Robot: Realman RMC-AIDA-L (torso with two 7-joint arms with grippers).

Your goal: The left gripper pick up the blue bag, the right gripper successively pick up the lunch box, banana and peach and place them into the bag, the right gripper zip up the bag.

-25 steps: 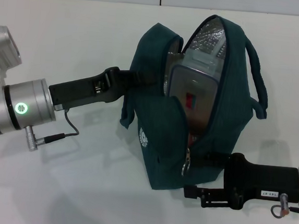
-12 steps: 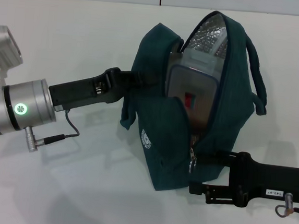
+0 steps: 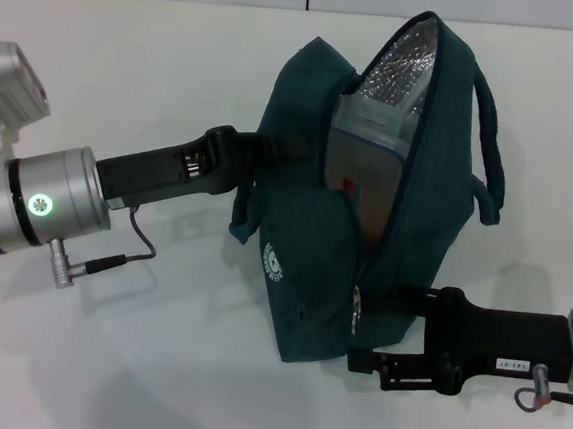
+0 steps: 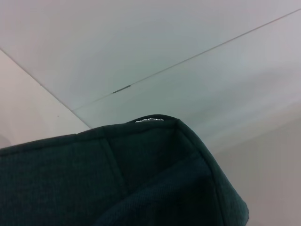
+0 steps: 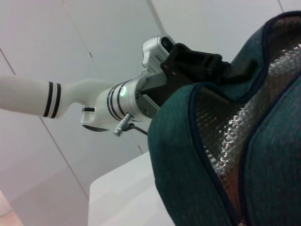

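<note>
the left gripper [image 3: 262, 148] pinches the blue bag [image 3: 311, 277]'s left handle; the right gripper [image 3: 384, 301] is open beside its zipper pull near the base, lunch box [image 3: 367, 151] inside.

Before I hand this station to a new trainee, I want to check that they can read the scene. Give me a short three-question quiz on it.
1. True or false: the blue bag is zipped fully shut.
2. Which gripper is at the zipper end near the bag's base? A) the left gripper B) the right gripper
3. Fill in: the thing visible inside the bag's opening is the ____.

Key:
1. False. The mouth gapes open and the silver lining shows.
2. B. The left gripper is at the bag's upper side instead.
3. lunch box, with its red sticker partly showing.
</note>
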